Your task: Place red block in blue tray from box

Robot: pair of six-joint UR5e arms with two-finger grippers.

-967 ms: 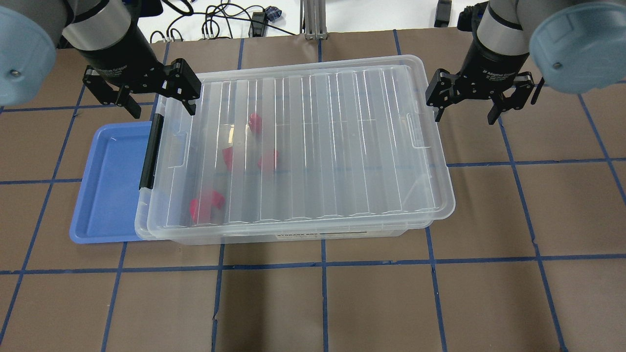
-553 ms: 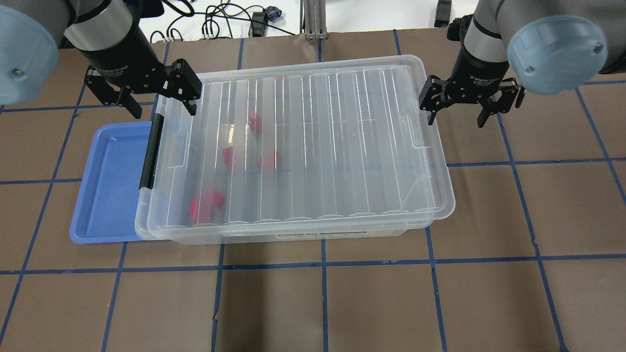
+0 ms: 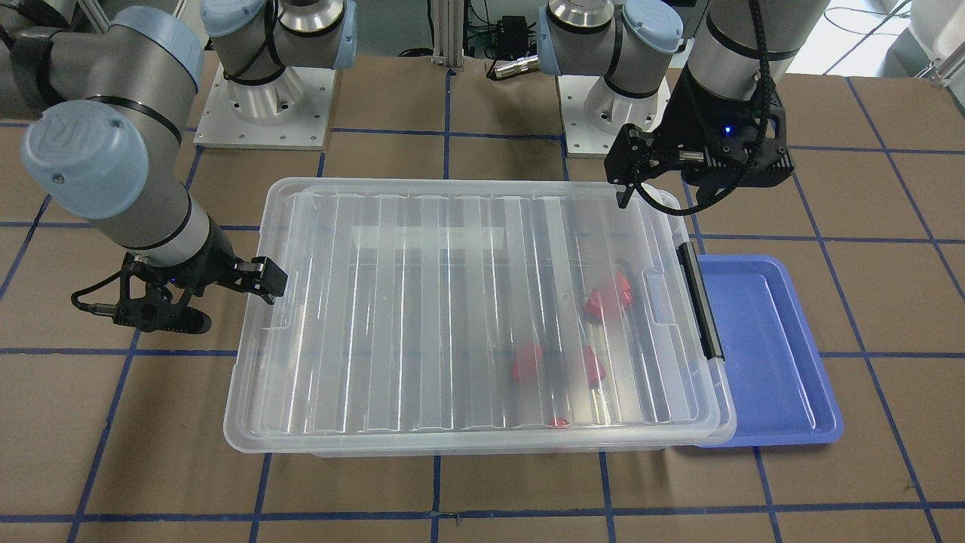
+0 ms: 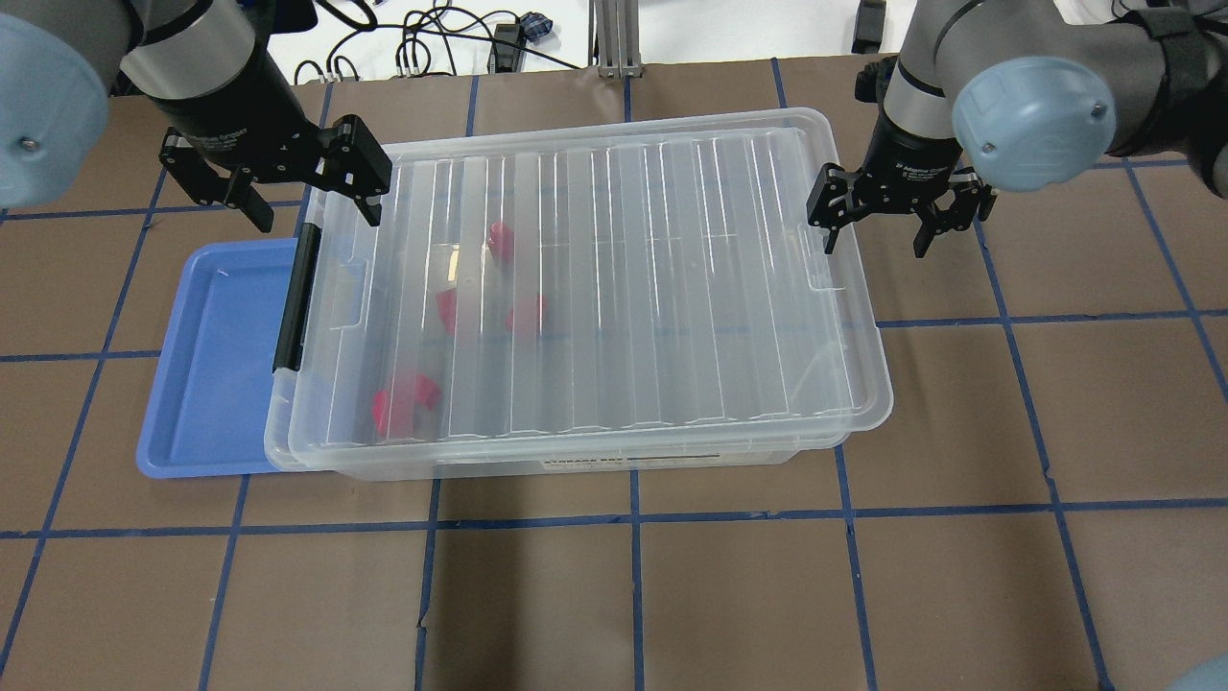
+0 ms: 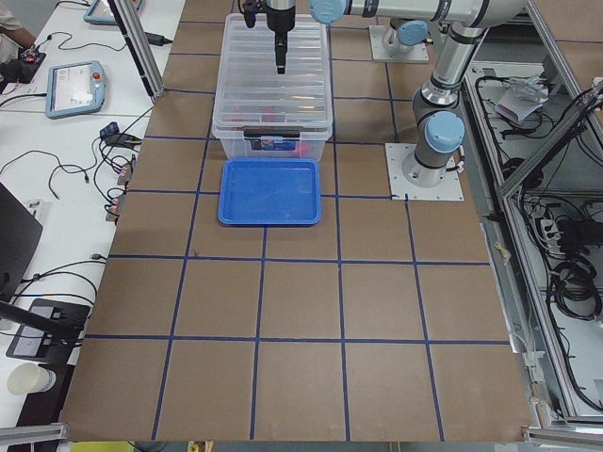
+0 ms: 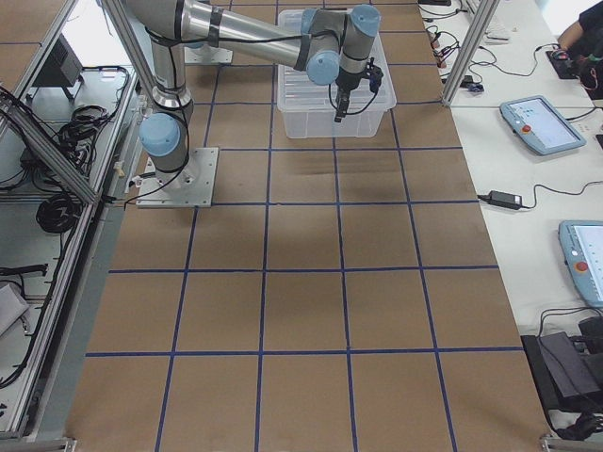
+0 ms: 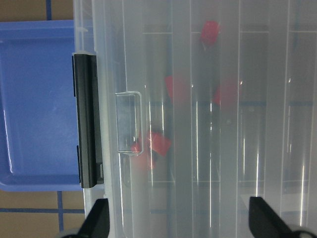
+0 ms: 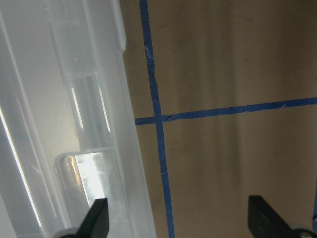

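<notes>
The clear box point(image 4: 624, 288) lies with its ribbed lid closed and its black latch bar point(image 4: 293, 297) on the left end. Several red blocks point(image 4: 499, 240) show blurred through the lid, towards the latch end; the left wrist view shows them too point(image 7: 156, 144). The blue tray point(image 4: 216, 365) lies empty against the latch end. My left gripper point(image 4: 317, 213) is open above the box's far-left corner. My right gripper point(image 4: 878, 245) is open at the box's right end, one finger over the rim point(image 8: 99, 99), the other over the table.
Brown table paper with a blue tape grid point(image 4: 633, 518) surrounds the box. Cables point(image 4: 432, 48) and an aluminium post point(image 4: 614, 38) lie beyond the far edge. The arm bases point(image 3: 264, 105) stand behind the box in the front-facing view.
My right gripper has moved left, to the box's right end, and its arm has swung in. My left gripper has stayed still.
</notes>
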